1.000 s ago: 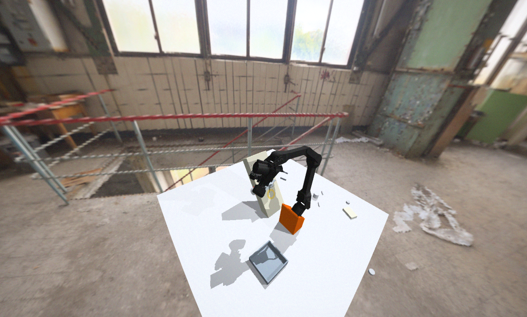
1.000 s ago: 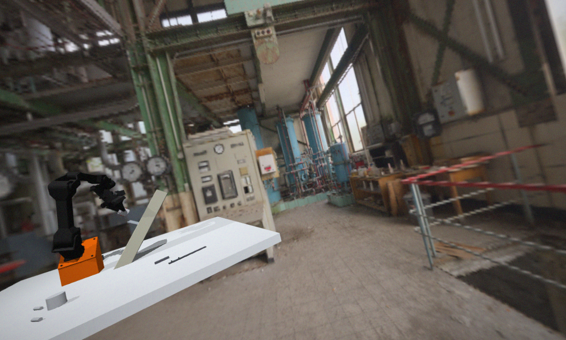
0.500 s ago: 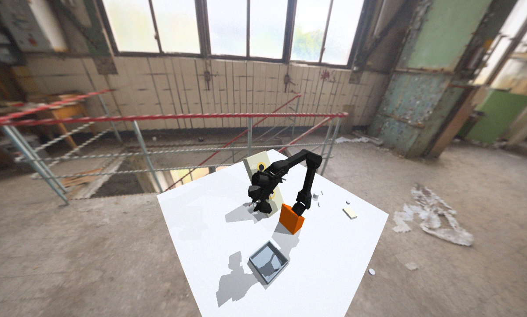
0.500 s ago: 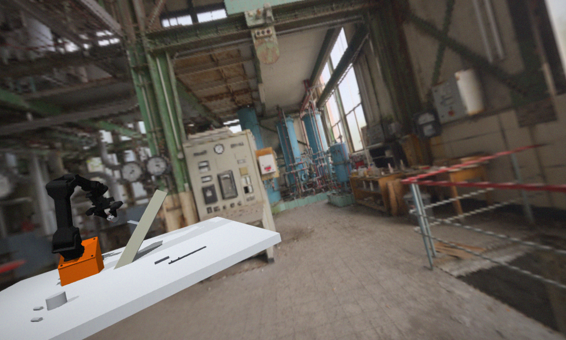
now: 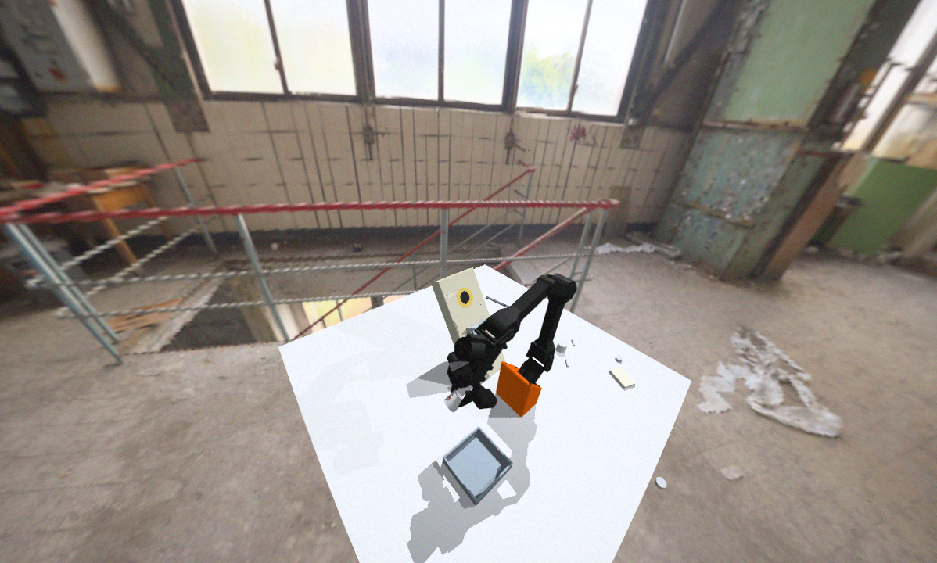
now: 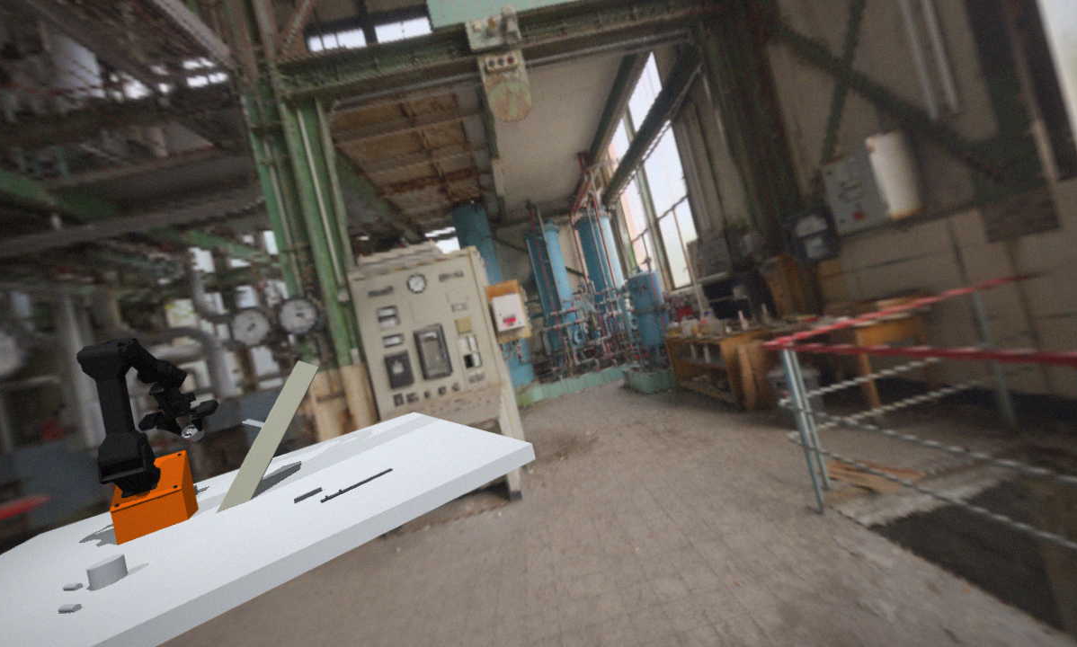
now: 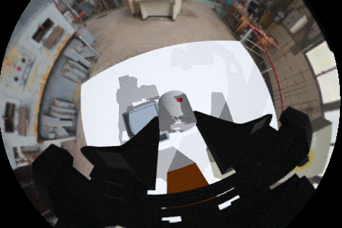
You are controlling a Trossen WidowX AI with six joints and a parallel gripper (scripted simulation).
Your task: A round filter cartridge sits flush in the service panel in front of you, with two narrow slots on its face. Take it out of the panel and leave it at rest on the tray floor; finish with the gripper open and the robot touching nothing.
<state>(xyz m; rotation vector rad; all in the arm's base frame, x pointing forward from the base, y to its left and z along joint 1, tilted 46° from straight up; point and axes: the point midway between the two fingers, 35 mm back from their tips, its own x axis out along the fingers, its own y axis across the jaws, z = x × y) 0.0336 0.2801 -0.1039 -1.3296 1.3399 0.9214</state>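
The filter cartridge point(image 5: 453, 399) point(image 6: 191, 432) point(image 7: 175, 108), a light grey cylinder with a small red mark, is out of the panel. My gripper point(image 7: 176, 116) is shut on it, one black finger on each side. The slots are hidden. The cream service panel point(image 5: 456, 316) point(image 6: 272, 434) point(image 7: 322, 139) leans on the table, its round yellow-ringed hole point(image 5: 464, 297) dark and open. The blue-grey tray point(image 5: 472, 465) point(image 7: 140, 117) lies on the table with nothing inside. The cartridge hangs above the table, between panel and tray in the top view, not over the tray.
The orange arm base point(image 5: 517, 389) point(image 6: 155, 502) point(image 7: 185, 178) stands close beside the gripper, between panel and tray. A grey cylinder point(image 5: 561, 347) point(image 6: 107, 571) and a flat cream block point(image 5: 622, 378) lie behind the base. A thin dark rod point(image 5: 496, 301) point(image 6: 357, 485) lies behind the panel.
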